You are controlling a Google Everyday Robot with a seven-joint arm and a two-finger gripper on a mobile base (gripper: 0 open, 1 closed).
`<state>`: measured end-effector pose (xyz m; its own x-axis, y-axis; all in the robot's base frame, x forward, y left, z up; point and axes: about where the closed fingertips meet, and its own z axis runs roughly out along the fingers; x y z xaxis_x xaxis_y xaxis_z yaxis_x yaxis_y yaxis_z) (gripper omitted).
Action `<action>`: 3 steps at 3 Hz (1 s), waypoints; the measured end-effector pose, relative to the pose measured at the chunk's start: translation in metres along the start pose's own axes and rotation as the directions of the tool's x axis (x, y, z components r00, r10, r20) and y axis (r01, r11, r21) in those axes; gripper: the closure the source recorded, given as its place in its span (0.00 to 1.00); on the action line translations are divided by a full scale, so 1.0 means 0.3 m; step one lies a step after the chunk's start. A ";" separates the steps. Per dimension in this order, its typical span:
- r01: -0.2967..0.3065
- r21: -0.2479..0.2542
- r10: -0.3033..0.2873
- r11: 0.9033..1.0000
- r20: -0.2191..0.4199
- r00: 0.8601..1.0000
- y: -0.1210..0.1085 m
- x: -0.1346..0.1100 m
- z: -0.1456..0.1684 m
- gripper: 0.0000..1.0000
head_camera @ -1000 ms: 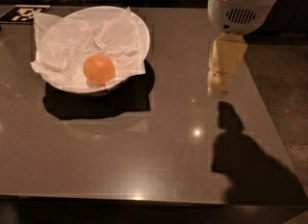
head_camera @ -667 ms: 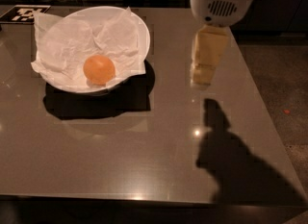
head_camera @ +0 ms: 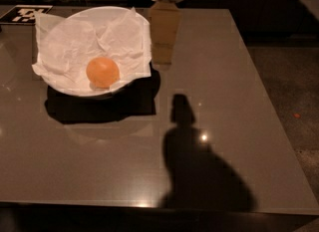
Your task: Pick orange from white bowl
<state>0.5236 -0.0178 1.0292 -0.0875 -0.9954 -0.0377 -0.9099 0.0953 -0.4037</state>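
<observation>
Claw (head_camera: 162,59) moved left since earlier frames, now hangs just beside right rim of white bowl (head_camera: 102,9). Black-and-white marker (head_camera: 25,14) at far-left corner of worktop (head_camera: 249,106). Orange (head_camera: 102,72) sits on crumpled napkin (head_camera: 70,42) inside white bowl, apart from claw. Claw shows as single beige slab pointing down; how wide it stands, cannot tell. Arm shadow (head_camera: 199,176) at right front.

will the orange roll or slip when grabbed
Round and glossy, the orange will probably roll or slip if nudged off-centre. The crumpled napkin under it may shift. The end effector hangs beside the white bowl.
</observation>
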 end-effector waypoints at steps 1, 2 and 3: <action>0.007 0.029 -0.007 1.000 0.027 1.000 -0.017 -0.031 -0.012 0.00; 0.040 0.041 -0.043 0.998 0.064 0.997 -0.061 -0.125 -0.017 0.00; 0.078 0.024 -0.080 0.997 0.086 0.993 -0.114 -0.263 0.017 0.00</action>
<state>0.5638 0.0576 1.0414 0.0205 -0.9963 -0.0840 -0.9040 0.0174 -0.4271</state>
